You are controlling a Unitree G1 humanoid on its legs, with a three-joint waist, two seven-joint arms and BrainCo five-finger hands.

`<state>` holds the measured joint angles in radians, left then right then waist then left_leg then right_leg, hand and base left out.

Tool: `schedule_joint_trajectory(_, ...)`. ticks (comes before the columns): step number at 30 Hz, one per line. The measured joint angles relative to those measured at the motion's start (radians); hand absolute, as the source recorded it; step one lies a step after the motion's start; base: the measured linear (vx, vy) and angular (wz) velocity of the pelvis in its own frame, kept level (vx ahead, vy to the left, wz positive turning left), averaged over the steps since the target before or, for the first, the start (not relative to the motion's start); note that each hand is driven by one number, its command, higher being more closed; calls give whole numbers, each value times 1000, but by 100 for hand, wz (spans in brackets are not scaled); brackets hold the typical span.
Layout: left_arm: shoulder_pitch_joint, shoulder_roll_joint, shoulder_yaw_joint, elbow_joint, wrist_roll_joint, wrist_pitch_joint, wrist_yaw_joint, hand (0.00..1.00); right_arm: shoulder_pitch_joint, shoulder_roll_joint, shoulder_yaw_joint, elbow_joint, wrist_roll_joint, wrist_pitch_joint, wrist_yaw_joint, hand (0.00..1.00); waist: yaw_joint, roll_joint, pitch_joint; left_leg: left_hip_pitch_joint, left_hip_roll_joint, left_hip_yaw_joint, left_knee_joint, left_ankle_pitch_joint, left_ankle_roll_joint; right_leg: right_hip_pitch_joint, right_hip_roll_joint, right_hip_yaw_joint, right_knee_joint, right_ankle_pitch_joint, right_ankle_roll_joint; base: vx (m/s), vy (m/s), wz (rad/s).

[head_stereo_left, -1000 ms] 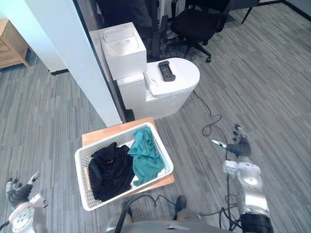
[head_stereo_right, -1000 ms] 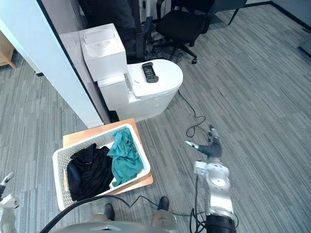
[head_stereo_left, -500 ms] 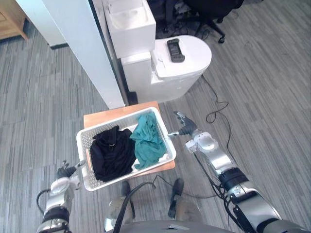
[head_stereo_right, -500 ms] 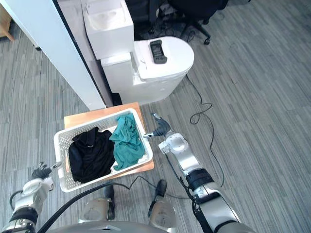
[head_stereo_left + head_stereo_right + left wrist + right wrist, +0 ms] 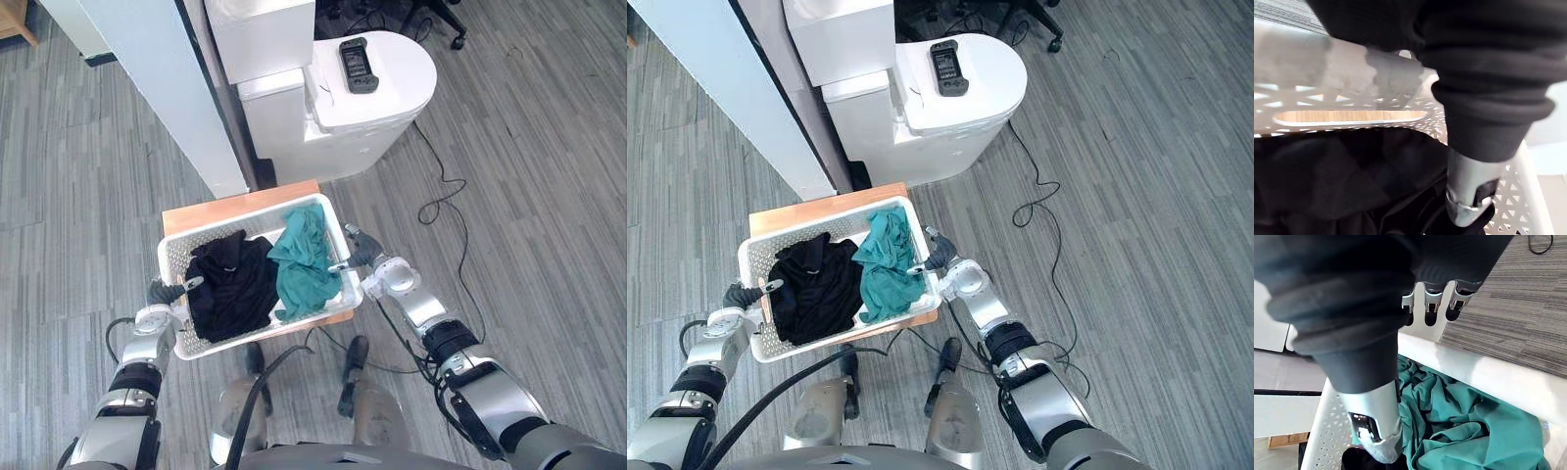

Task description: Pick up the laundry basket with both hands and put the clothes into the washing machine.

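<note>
A white perforated laundry basket (image 5: 238, 223) sits on a low wooden board (image 5: 211, 209). Inside lie black clothes (image 5: 231, 290) on the left and a teal garment (image 5: 305, 266) on the right. My left hand (image 5: 160, 300) is at the basket's left end, its thumb (image 5: 1468, 192) reaching over the rim above the black clothes. At the right end is my right hand (image 5: 359, 254). It straddles the rim (image 5: 1484, 378), open: the thumb (image 5: 1377, 423) hangs inside over the teal cloth and the fingers (image 5: 1432, 309) stay outside the wall.
Behind the basket stands a white rounded unit (image 5: 377, 93) with a black handset (image 5: 358, 67) on its lid, and a white box (image 5: 257, 34) beside it. A white wall panel (image 5: 162, 98) rises at the back left. Grey plank floor (image 5: 529, 196) spreads to the right.
Both hands have come in from out at the sides to the basket's two ends. The camera has tipped down and closer, so the whole scene shifted.
</note>
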<state>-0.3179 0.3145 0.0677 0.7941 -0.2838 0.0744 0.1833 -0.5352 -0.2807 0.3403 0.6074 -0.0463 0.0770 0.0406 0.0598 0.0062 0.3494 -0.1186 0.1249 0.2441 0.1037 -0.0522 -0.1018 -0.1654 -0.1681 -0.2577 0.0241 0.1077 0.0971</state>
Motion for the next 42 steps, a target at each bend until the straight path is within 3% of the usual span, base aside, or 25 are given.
schedule_joint_trajectory(13,21,-26,-22,29,3,14,31,0,-2,37,12,69,-41,34,-1,0,-1,-2,13,-7,-2,5,-1,4,3,-10,0,20,-13,21,-2,-17,-4,-2)
schedule_joint_trajectory(14,21,-27,-31,43,5,15,31,100,-10,37,14,89,-42,36,0,0,-1,-3,15,-8,-2,4,-3,6,4,-10,-1,19,-14,22,-2,-35,-9,2)
schedule_joint_trajectory(16,20,-34,-31,43,11,15,32,100,-20,37,16,119,-56,37,0,0,-1,-3,18,-10,-2,1,-5,8,5,-10,-1,18,-15,23,-2,-48,-13,4)
schedule_joint_trajectory(17,17,-39,-31,42,11,13,32,100,-22,36,17,127,-72,38,0,100,0,-2,24,-10,-2,0,-8,13,5,-10,-1,16,-16,24,-2,-42,-11,5)
schedule_joint_trajectory(26,10,-41,-65,30,34,26,75,100,-74,27,15,159,-118,49,-30,100,-2,-2,45,-12,-4,-21,-66,57,0,-13,0,-12,-30,29,-4,-12,-7,9)
schedule_joint_trajectory(42,17,-40,-99,-27,95,61,115,100,-73,37,-7,157,-108,49,-47,100,-6,-2,46,-12,-5,-25,-90,76,1,-14,1,-28,-33,31,-6,-4,1,2)
